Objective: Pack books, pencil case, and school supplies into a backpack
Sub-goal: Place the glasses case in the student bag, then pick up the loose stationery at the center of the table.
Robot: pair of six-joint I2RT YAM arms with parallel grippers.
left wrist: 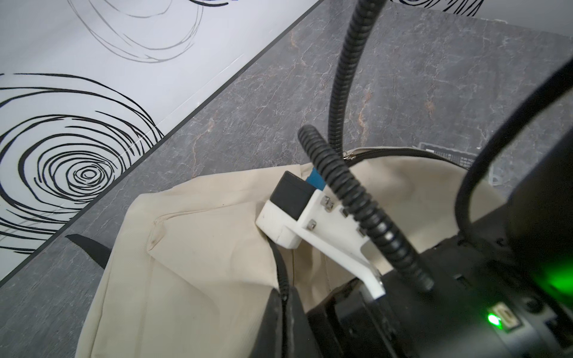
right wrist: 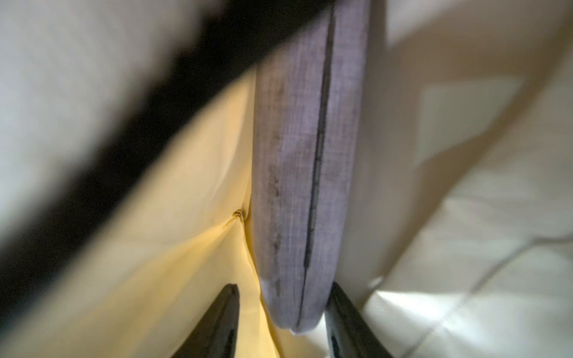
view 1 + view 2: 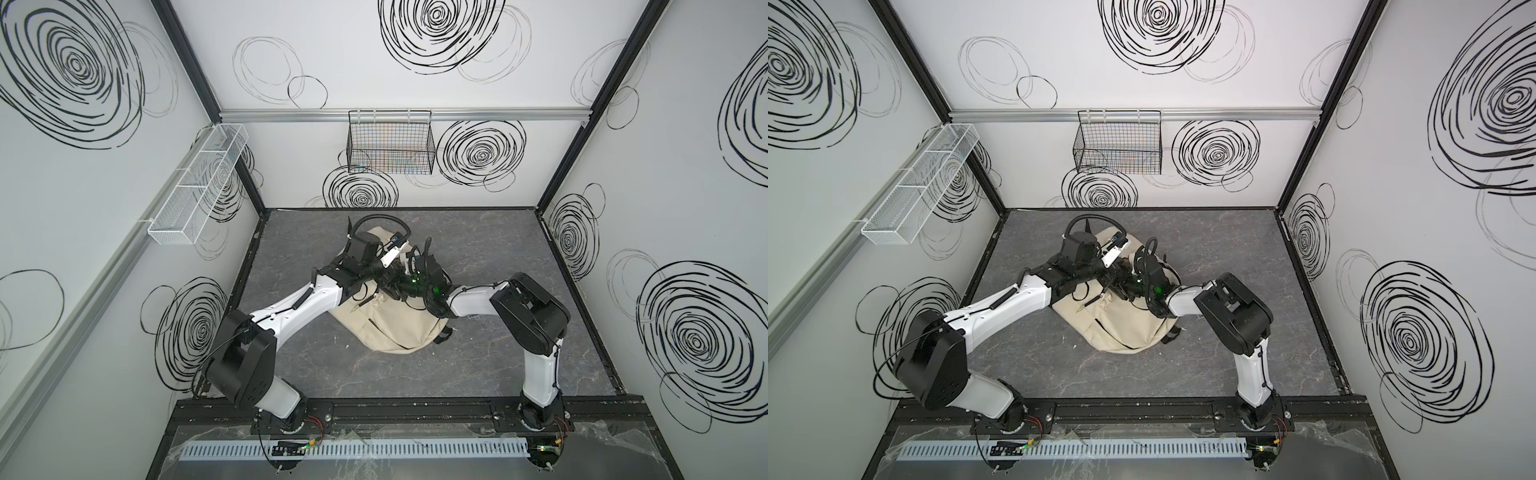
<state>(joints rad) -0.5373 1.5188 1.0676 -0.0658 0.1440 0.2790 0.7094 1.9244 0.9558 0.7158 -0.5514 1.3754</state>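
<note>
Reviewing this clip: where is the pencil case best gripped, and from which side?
Likely grip the pencil case at its near rounded end, fingers across its narrow width, coming in through the backpack mouth; it lies lengthwise inside, that end nearest.

The cream-beige backpack (image 3: 390, 328) (image 3: 1121, 328) lies slumped on the grey tabletop (image 3: 498, 257), its black zipper open. Inside, the lavender-grey pencil case (image 2: 307, 170), a dark zip line along its length, rests against the backpack's yellow-lit cloth (image 2: 173, 248). A small clear packet (image 1: 446, 155) lies just beside the backpack
</note>
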